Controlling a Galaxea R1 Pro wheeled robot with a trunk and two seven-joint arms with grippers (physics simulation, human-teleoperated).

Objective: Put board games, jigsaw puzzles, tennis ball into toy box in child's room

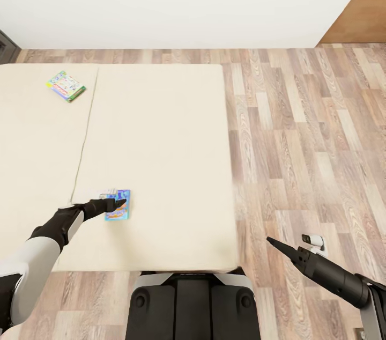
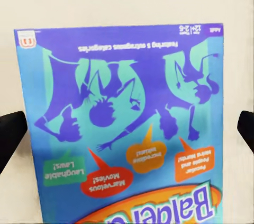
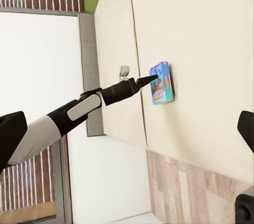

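Left gripper [image 1: 119, 202] reaches over the bed [image 1: 161, 168], tips at the blue game [image 1: 118, 205] lying flat near the bed's front edge; its jaws are spread, dark fingers [image 2: 11, 134] flanking the box, contact not discernible. The box's lower edge is cut off in the left wrist view. Pale green game [image 1: 66, 86] lies far back on the left pad. Right gripper [image 1: 276, 246] hangs over the floor [image 1: 311, 141]; its jaws are open.

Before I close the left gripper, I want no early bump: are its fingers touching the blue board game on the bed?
Apart. In the left wrist view, cream bed shows between the right dark finger and the blue board game.
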